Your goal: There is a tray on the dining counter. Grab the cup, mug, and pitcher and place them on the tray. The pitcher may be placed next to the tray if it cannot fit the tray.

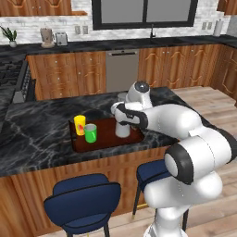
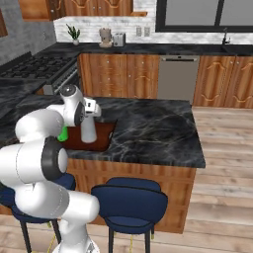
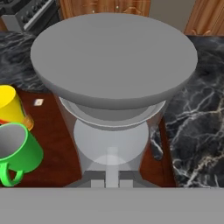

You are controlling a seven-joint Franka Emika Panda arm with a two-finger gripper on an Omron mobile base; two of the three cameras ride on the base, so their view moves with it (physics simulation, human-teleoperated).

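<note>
Counter: dining counter [image 1: 41,134] in a kitchen.
Tray: tray [image 1: 134,137] on counter.
Cups: yellow cup [image 1: 79,124], green mug [image 1: 90,133] on tray.
Pitcher: pitcher [image 1: 122,129] upright on tray.
Gripper: gripper [image 1: 121,118] clamped on pitcher.

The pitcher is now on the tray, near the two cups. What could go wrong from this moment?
1. The pitcher is tall and narrow, and the gripper is shut on its top; opening the jaws or pulling away sideways could tip it.
2. The green mug and yellow cup stand close beside it on the tray; a falling pitcher could knock them.
3. The pitcher stands toward the tray's right end, so a shove might slide it against the rim.
</note>
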